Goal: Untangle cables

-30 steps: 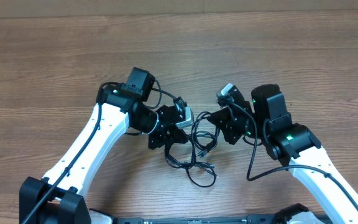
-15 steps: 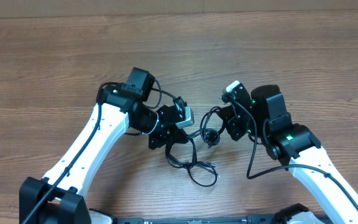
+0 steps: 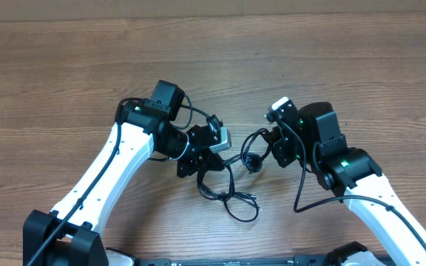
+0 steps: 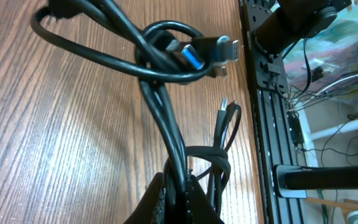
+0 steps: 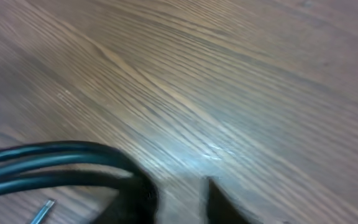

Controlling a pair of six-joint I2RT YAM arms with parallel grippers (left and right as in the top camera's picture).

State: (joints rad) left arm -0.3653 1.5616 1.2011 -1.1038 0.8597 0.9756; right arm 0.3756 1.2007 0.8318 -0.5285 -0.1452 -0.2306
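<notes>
Left gripper (image 4: pixel 180 198) stays clamped on the cables (image 3: pixel 229 186), which hang bunched above the table (image 3: pixel 346 66) between the arms. Right gripper (image 3: pixel 271 148) has drawn back rightward. Its wrist view is blurred, so I cannot tell whether it has let go. The tangle apparently remains.

Overhead: straight down on wooden table (image 3: pixel 50 59), arm bases (image 3: pixel 54 236) at 6 o'clock. Left wrist: close over cables (image 4: pixel 166 118), black rail (image 4: pixel 263 143) at 3 o'clock. Right wrist: closer, blurred. All share cables.
</notes>
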